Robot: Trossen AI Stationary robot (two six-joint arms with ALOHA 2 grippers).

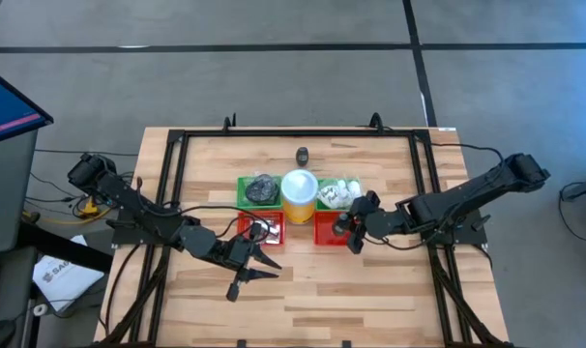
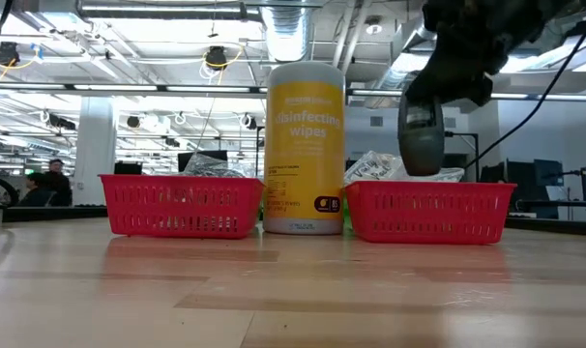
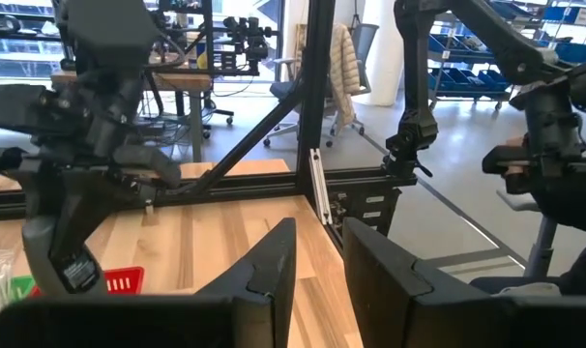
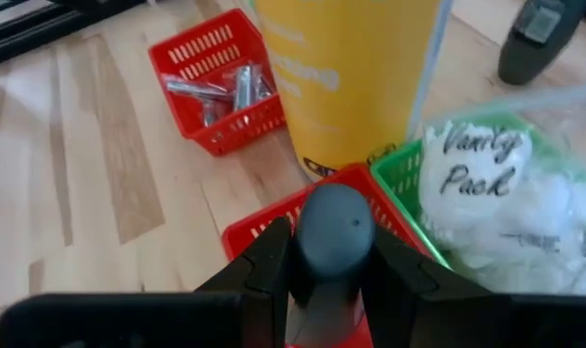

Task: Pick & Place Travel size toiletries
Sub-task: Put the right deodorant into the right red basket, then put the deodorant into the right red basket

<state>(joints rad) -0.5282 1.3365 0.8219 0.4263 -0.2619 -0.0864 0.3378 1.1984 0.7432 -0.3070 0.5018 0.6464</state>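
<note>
My right gripper [image 4: 332,266] is shut on a dark grey bottle and hovers over the right red tray [image 2: 428,208], which shows no contents. The left red tray [image 4: 220,92] holds small silvery tubes. Behind the red trays, one green tray [image 1: 261,190] holds dark grey pads and the other [image 4: 395,174] holds clear-wrapped white packets [image 4: 486,188]. A tiny black bottle [image 1: 302,155] stands on the table beyond the trays. My left gripper [image 1: 262,269] is open, above the table just near-side of the left red tray. My right gripper pinches the dark grey bottle between its two fingers [image 4: 264,266], coming from above and slanting from the table's right. The bottle is upright, hangs below the fingers and is lifted clear above the right red tray.
A yellow wipes cylinder [image 2: 305,145] with a white top stands between the trays, close to my right gripper. Black frame rails [image 1: 177,184] run along the table's left, right and far sides. Bare wood [image 1: 303,300] lies on the near side of the trays.
</note>
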